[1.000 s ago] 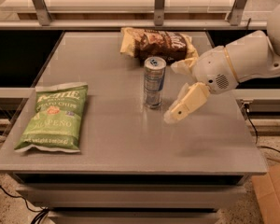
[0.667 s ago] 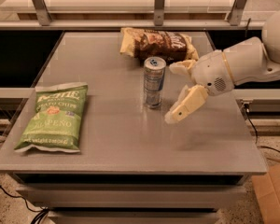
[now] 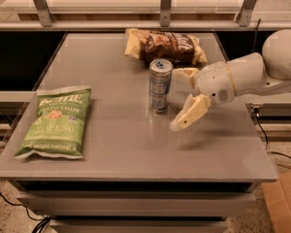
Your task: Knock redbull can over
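The redbull can (image 3: 160,85) is a slim silver-and-blue can. It stands upright near the middle of the grey table (image 3: 136,154). My gripper (image 3: 177,100) comes in from the right on a white arm (image 3: 252,74) and sits just right of the can, a little apart from it. It is open and empty. One cream finger (image 3: 190,113) points down-left toward the table in front of the can. The other finger (image 3: 185,74) lies beside the can's upper part.
A green chip bag (image 3: 56,121) lies flat at the table's left front. A brown chip bag (image 3: 167,45) lies at the back, just behind the can. A cardboard box (image 3: 286,203) stands on the floor at the right.
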### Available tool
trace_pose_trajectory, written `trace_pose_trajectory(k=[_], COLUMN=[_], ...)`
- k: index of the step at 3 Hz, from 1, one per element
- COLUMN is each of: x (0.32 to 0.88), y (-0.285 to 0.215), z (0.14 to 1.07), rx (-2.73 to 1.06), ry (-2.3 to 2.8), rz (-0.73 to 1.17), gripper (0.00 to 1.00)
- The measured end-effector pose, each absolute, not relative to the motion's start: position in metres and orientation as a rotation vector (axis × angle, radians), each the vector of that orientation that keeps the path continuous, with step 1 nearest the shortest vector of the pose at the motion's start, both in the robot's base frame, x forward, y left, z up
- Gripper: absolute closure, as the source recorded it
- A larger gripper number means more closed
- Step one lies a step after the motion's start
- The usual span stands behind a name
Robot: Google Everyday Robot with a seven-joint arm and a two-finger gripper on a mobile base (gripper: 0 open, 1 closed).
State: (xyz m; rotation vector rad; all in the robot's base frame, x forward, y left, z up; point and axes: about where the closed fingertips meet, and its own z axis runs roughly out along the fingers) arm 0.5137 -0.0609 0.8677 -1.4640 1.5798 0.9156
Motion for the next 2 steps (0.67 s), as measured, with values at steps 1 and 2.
trace_pose_trajectory(k=[1,2], x=[0.5182,0.5215], y=[-0.0563,-0.0527], z=[0.8663,0.8685], rx=[-1.442,-1.425], ry=[1.511,1.456], rz=[0.966,1.000], gripper=[0.00,0.00])
